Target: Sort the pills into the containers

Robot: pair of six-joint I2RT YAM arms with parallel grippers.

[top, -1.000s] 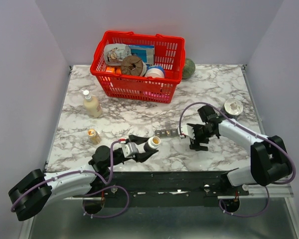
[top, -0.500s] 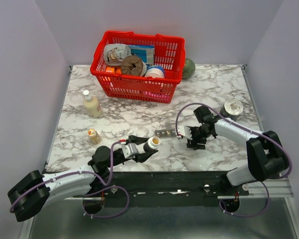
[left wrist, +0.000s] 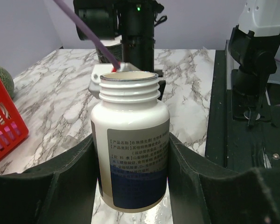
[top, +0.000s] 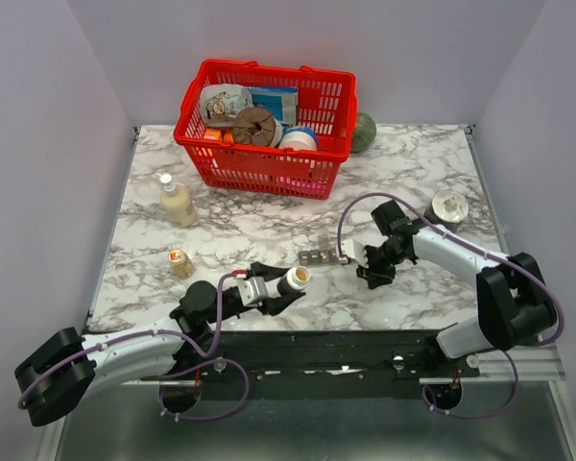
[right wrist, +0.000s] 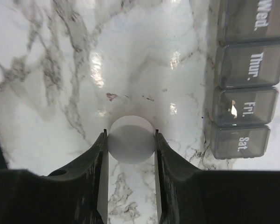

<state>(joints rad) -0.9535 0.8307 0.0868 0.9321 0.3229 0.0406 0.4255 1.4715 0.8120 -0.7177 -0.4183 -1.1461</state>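
Red basket (top: 259,175), cream bottle (top: 177,203), amber bottle (top: 180,261), silver-topped can (top: 449,206), green ball (top: 364,133)

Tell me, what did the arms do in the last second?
The right pincer edged left toward the pill organizer and closed onto a white disc. The left pincer kept holding the open white bottle; everything else stayed put.

One pill organiser (top: 319,256), one red basket (top: 254,171)

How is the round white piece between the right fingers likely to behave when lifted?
The white piece looks smooth and round-edged, so it could slip or pivot in the right gripper. It seems small, so probably light and stiff. Dropped on edge, it might roll on the glossy table.
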